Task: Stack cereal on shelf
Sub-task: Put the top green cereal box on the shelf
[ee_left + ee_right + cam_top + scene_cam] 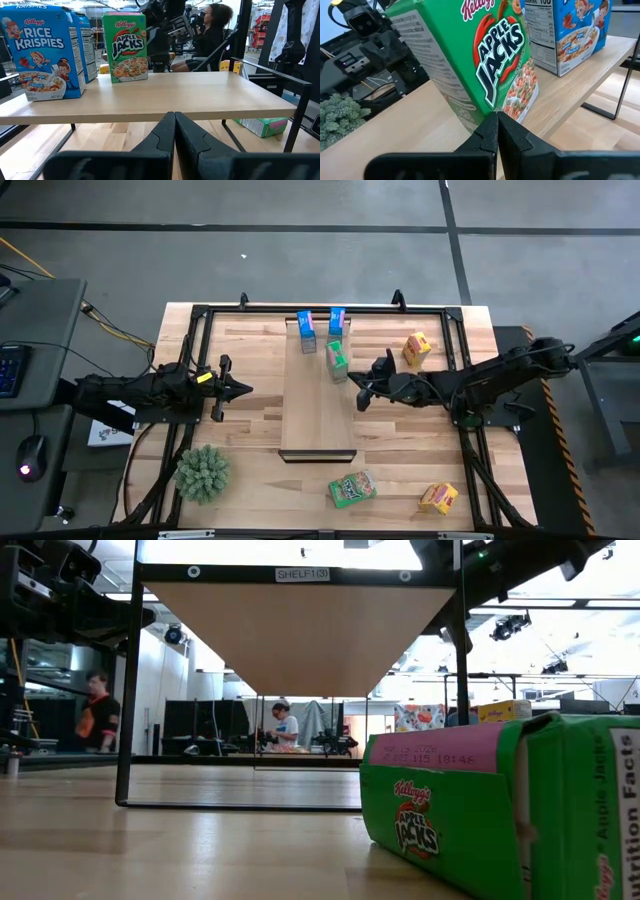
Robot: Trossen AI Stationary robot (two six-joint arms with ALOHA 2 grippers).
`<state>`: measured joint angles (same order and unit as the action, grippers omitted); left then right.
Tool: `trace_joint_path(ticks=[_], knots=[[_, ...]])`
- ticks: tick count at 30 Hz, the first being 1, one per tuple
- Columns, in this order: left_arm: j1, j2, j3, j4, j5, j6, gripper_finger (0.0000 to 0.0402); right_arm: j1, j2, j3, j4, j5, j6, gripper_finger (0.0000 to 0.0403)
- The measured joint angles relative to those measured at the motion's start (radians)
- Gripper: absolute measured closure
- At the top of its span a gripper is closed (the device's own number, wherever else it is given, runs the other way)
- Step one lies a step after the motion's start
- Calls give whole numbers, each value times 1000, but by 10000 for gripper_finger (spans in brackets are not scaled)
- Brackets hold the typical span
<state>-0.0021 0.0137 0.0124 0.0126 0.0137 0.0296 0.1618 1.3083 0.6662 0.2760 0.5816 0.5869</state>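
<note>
The right claw (362,387) hovers at the right edge of the shelf (318,415), its fingers pressed together with nothing between them. Just beyond its tips stands a green Apple Jacks box (337,361) on the far right part of the shelf; in the right wrist view this box (470,60) fills the frame directly ahead of the closed fingertips (496,131), and whether they touch it cannot be told. Farther along the shelf's far end stand two blue Rice Krispies boxes (306,330) and (338,321), side by side with a gap between them.

The left claw (232,389) waits over the worktop (250,440) left of the shelf, pointing toward it, its fingers also pressed together and empty.

Off the shelf, a yellow-orange cereal box (416,348) sits on the worktop at the far right. A second green Apple Jacks box (352,488) lies flat near the front, just right of the shelf's dark near end, and another yellow-orange box (438,498) lies to its right. A spiky green plant (202,472) stands at the near left.

People (284,726) show in the room behind.
</note>
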Motion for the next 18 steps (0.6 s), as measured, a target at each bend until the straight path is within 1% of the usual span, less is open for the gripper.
trace_joint_path(ticks=[18], knots=[[0, 0, 0, 0, 0, 0, 398, 39, 0, 0, 50, -15, 26, 403]])
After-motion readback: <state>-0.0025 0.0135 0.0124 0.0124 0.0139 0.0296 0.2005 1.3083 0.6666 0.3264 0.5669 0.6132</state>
